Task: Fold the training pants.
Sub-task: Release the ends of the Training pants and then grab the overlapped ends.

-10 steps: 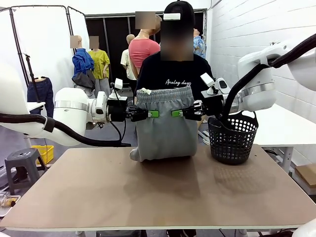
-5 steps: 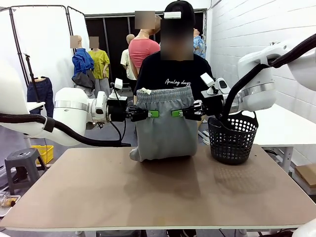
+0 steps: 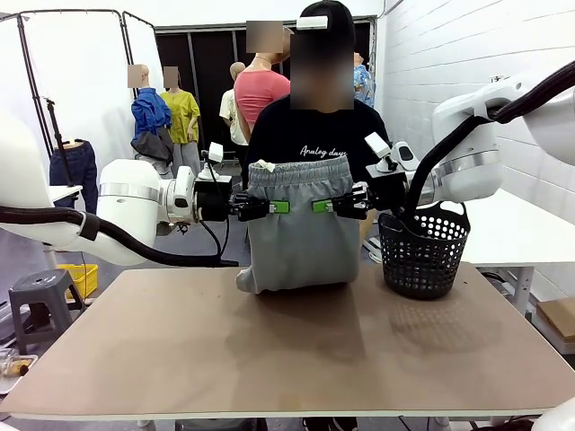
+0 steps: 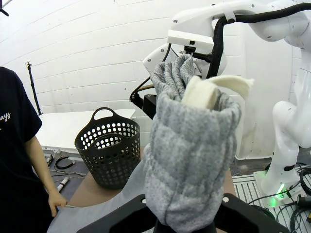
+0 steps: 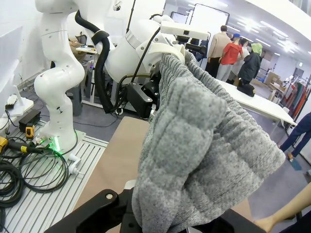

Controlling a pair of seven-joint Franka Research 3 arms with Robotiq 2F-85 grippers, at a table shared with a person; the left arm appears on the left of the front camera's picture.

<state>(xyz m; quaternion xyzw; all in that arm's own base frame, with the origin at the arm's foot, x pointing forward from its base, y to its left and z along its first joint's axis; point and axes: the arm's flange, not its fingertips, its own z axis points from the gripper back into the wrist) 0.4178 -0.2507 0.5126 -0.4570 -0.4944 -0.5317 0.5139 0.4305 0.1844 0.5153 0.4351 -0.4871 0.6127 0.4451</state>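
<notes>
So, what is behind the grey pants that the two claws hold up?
A person in a black shirt stands behind the training pants. From the front, the cloth covers the body below the chest, so the hands cannot be seen.

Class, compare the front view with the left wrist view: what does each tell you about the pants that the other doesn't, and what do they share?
Front view: the left gripper and right gripper each pinch a side of the pants near the top, and the lower end rests on the table.
Left wrist view: a white strip sticks out of the bunched top, and the person's hand touches grey cloth at table level.
Both: the pants held up, the black basket, the person.
</notes>
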